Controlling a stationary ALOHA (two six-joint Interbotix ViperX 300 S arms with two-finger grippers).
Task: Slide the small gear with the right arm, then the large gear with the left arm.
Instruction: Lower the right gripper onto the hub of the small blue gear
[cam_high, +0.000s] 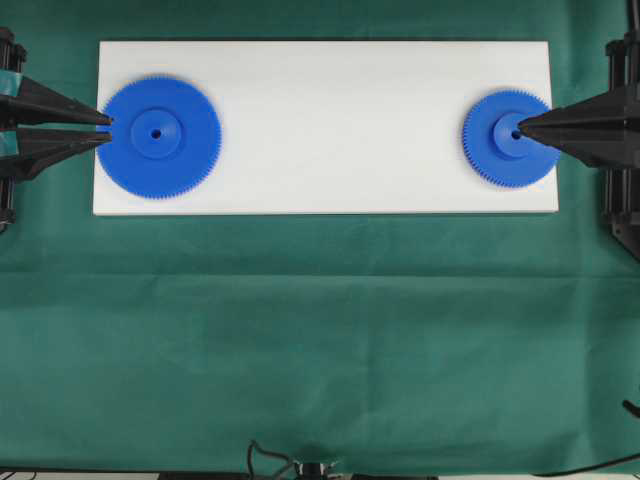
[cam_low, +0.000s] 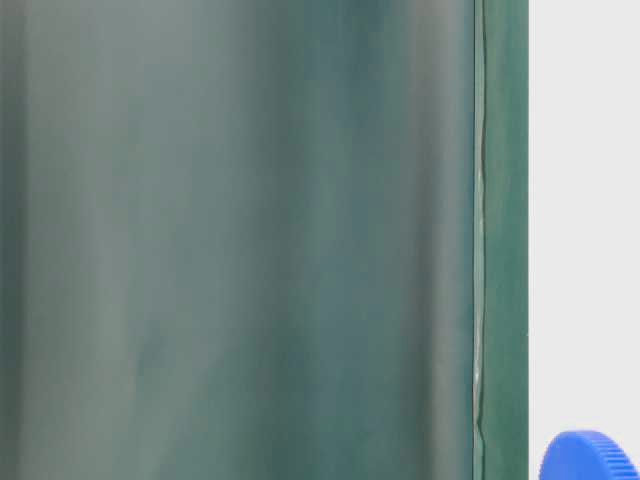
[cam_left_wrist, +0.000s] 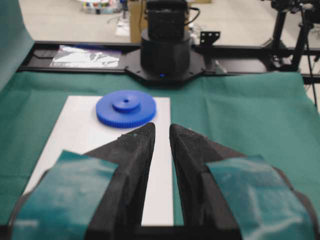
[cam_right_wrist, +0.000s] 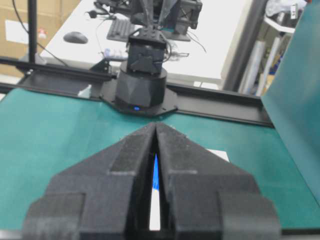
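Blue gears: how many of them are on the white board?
2. The large gear lies at the board's left end, by the left gripper. The small gear lies at the right end, with the right gripper over its hub. Nothing seems hidden.

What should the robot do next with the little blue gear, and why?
Probably grip the small gear by its rim with the right gripper. Its jaws are closed to a point whose tip sits at the gear's hub, and the gear lies at the board's right end. The left gripper waits beside the large gear.
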